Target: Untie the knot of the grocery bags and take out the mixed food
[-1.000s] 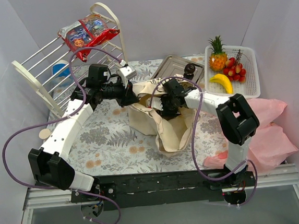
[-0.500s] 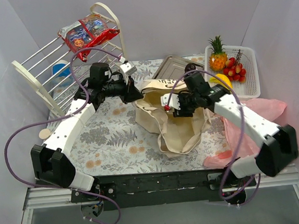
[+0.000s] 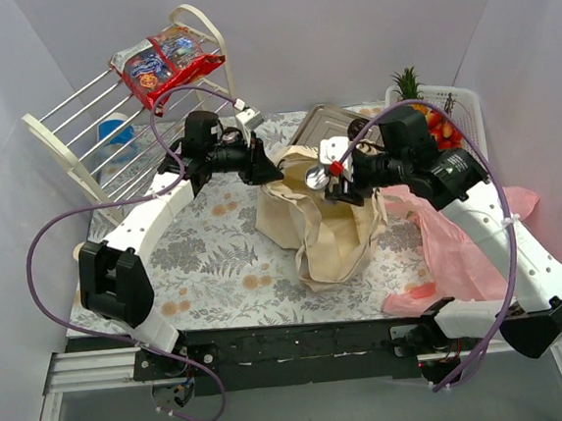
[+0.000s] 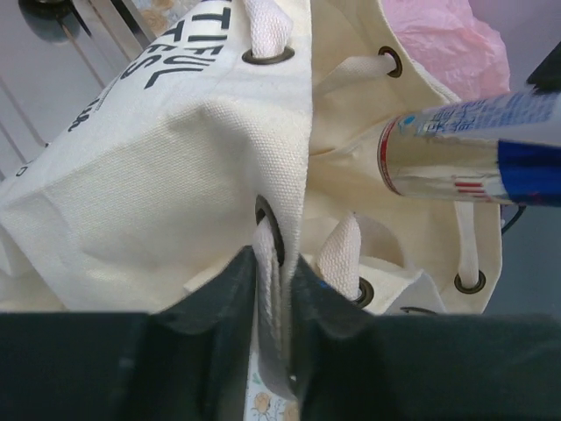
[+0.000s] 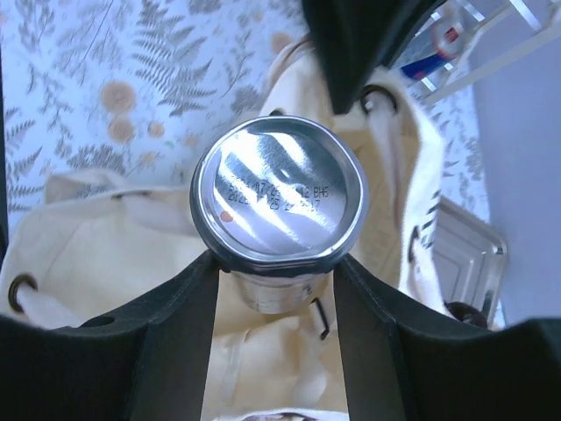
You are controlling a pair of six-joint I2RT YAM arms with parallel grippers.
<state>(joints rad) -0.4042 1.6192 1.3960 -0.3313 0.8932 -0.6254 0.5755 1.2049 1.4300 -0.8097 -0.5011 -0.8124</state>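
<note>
Your right claw (image 5: 279,263) clamps blue-silver drink can (image 5: 279,189); left claw (image 4: 273,289) pinches beige canvas tote (image 4: 149,175) rim, 10 o'clock. If pinch slips, can may snag.

The right gripper (image 5: 276,263) grips a drink can (image 5: 279,189), seemingly over tote (image 5: 105,246).

Plain pale lilac walls (image 3: 345,37) close in the scene at the back and on both sides, evenly lit, with only soft shadows. The tabletop (image 3: 207,266), patterned with grey ferns and tan blossoms, spreads beneath the left gripper (image 3: 272,171) and the right gripper (image 3: 325,175). A white wire rack (image 3: 88,139) leans beyond the left gripper, on its outer side. An aluminium frame (image 3: 88,371) edges the near side.
</note>
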